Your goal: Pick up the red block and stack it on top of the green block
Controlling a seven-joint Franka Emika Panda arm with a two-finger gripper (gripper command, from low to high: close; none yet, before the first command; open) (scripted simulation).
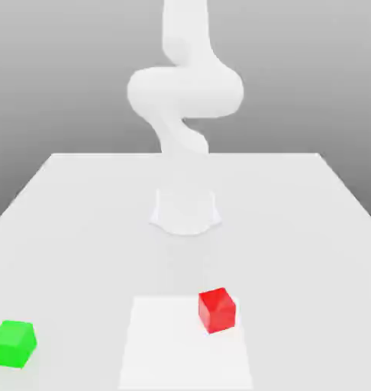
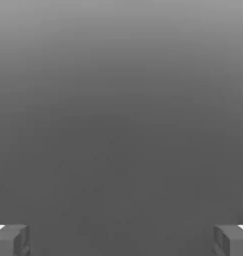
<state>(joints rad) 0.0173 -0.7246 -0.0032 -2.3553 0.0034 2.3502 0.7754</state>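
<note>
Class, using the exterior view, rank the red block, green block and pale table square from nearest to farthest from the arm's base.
1. Pale square and red block, standing on its far corner: too close to call.
2. Green block, exterior view's near left, clearly farthest.

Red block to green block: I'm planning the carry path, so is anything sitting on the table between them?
Nothing visible. In the exterior view, the red block and the green block stand apart on the table, with only bare surface between them.
</note>
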